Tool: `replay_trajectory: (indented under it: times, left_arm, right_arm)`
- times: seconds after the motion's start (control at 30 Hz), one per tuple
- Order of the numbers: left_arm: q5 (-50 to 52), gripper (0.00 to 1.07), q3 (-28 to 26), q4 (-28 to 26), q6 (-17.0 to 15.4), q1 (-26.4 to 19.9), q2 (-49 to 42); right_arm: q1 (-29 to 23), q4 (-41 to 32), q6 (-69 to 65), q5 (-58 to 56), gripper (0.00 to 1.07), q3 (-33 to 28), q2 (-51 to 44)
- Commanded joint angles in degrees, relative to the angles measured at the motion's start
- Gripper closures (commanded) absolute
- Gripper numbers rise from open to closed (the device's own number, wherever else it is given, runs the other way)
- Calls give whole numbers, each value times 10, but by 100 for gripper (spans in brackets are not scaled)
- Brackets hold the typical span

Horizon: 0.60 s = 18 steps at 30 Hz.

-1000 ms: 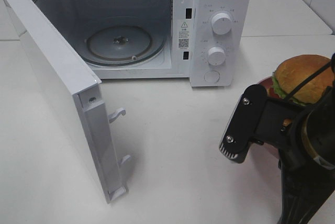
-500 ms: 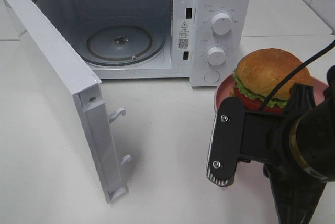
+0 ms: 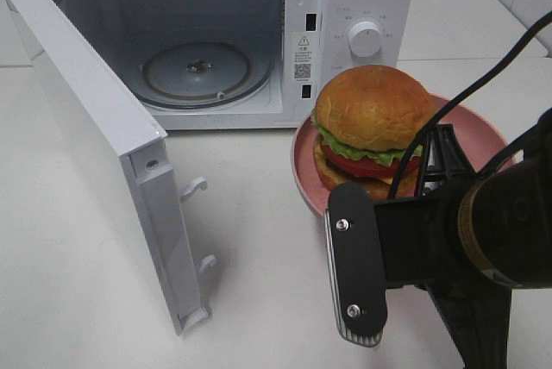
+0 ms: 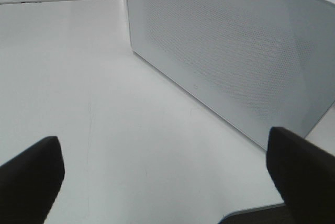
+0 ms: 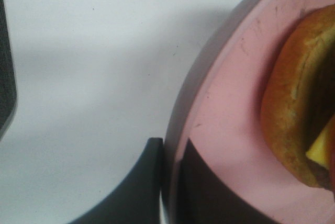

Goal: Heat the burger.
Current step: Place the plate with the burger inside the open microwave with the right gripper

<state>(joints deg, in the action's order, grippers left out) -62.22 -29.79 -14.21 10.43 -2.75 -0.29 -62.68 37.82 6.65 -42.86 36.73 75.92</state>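
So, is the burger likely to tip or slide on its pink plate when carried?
Probably top-heavy: the burger is stacked tall in layers, so it could lean or tip if jolted. It may also slide, since the plate looks smooth. The right claw pinches only the rim, so the plate might tilt.

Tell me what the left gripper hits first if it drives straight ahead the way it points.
Probably the open microwave door's outer face, reached across the table. The open left gripper holds nothing. If it tilts downward, the table comes first; depth is unclear.
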Motion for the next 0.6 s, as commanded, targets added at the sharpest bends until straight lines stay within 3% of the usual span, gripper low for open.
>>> replay_trajectory:
  times: [0.03,0.4,0.6]
  left_arm:
    - [8,9,2,-4,-3,2,-14]
    - [8,9,2,-4,-3,2,-14]
    - [8,9,2,-4,-3,2,-14]
  right_arm:
    - [-2,31,53,11,107,1,-6]
    - [1,22,117,60,107,1,-6]
    - [38,-5,194,97,107,1,-6]
